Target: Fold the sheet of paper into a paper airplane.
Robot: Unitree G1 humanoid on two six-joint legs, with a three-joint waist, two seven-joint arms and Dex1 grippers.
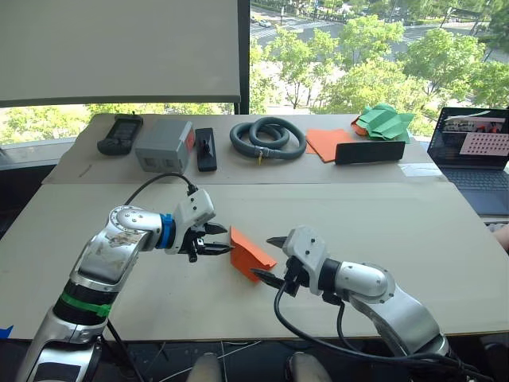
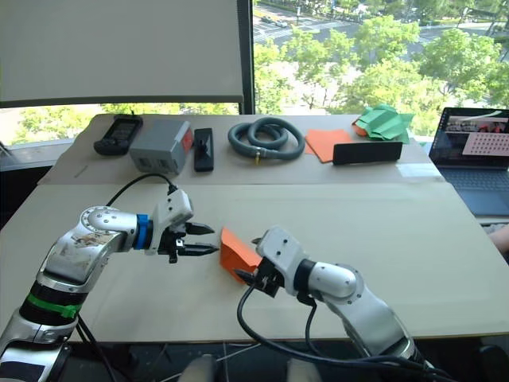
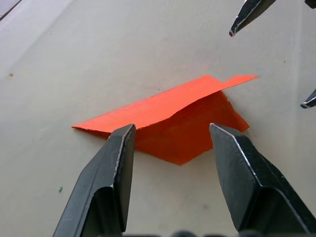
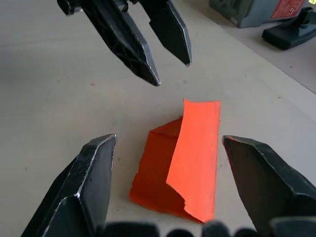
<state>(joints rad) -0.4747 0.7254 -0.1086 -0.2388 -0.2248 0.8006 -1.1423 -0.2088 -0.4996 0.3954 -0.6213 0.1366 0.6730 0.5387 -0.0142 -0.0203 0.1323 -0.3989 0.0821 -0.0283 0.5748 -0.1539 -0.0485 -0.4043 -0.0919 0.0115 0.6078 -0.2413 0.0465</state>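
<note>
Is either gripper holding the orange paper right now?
No: the sheet of paper lies free on the table, both grippers open beside it.

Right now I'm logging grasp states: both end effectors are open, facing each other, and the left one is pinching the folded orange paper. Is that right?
Not quite. The left end effector is open and clear of the sheet of paper, not pinching it; the left wrist view shows it loose between the open fingers. The right end effector is open too.

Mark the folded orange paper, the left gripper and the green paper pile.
folded orange paper point(image 1: 250, 255), left eye view, upper flap.
left gripper point(image 1: 224, 239), left eye view, between the open fingertips.
green paper pile point(image 1: 385, 122), left eye view, middle of the pile.
</note>
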